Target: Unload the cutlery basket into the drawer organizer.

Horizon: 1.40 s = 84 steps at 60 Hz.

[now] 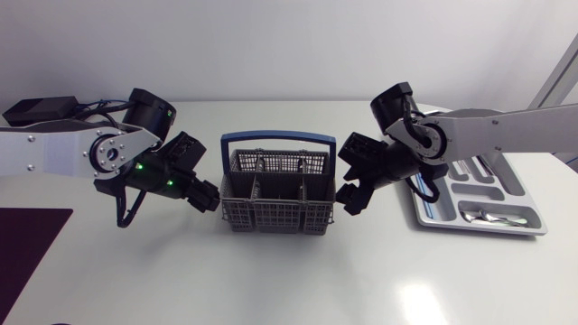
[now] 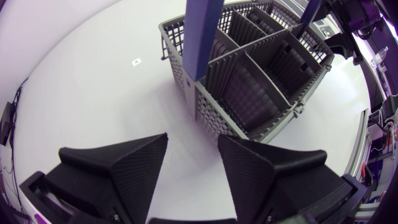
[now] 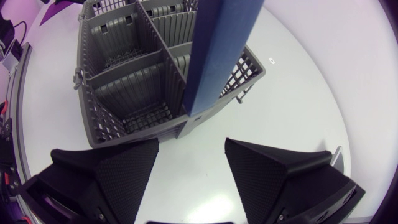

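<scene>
Seemingly empty basket, cutlery in organizer

the left hand and right hand face each other, angled downward, each spread wide.

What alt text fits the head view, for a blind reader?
A grey cutlery basket with a blue handle stands mid-table, apparently empty, between the left gripper and the right gripper. The drawer organizer lies to its right, holding a few pieces of cutlery.

A grey mesh basket with a blue handle stands upright in the middle of the worktop. Well apart to its right, a grey drawer organizer lies flat, silver cutlery in its nearest compartment.
</scene>
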Available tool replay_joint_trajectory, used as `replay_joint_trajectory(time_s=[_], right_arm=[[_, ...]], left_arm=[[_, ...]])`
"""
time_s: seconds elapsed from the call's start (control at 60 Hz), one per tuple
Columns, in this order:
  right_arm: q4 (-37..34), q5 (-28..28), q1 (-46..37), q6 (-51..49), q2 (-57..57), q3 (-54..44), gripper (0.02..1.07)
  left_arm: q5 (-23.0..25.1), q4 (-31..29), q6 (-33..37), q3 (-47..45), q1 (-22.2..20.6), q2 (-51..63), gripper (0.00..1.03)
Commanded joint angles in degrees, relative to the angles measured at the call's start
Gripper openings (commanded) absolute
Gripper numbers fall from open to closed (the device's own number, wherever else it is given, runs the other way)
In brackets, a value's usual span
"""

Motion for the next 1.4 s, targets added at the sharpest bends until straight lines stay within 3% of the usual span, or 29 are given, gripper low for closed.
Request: replay_joint_trajectory(time_s=[0.0, 0.367, 0.45, 0.483, 0.633, 0.733, 0.833, 1.2, 1.383], right_arm=[[0.35, -0.87, 1.24, 1.99, -0.45, 0.06, 0.82], [1.31, 1.33, 0.80, 2.35, -0.63, -1.35, 0.91], [2.10, 2.91, 0.80, 2.35, -1.16, -2.40, 1.03], [2.10, 3.17, 0.71, 2.26, -1.42, -2.75, 1.03], [2.54, 5.90, -1.04, 2.26, -5.81, -5.74, 1.03], [2.54, 7.30, -3.15, 2.08, -10.47, -7.85, 1.03], [2.90, 8.53, -5.79, 1.82, -15.92, -10.40, 1.03], [6.94, 10.73, -11.33, 2.79, -36.31, -19.81, 1.03], [8.26, 9.32, -15.46, 5.60, -43.17, -23.67, 1.03]], left_arm=[[2.72, 1.07, 0.80, 0.45, -2.24, 0.51, 0.59], [2.72, 0.89, 0.44, -0.34, -4.35, 0.08, 0.60], [2.72, 0.89, 0.53, -0.16, -3.55, -0.10, 0.60], [2.63, 0.80, 0.62, -0.25, -3.29, -0.28, 0.60], [2.63, 0.80, 0.97, -0.78, 0.58, -3.79, 0.71], [2.63, 0.98, 0.80, -1.48, 4.36, -8.36, 0.95], [2.63, 3.53, 0.44, -3.68, 8.13, -14.87, 0.98], [2.89, 4.41, 2.20, -9.83, 14.46, -30.77, 0.99], [2.45, 10.73, 2.82, -16.34, 15.52, -40.18, 0.99]])
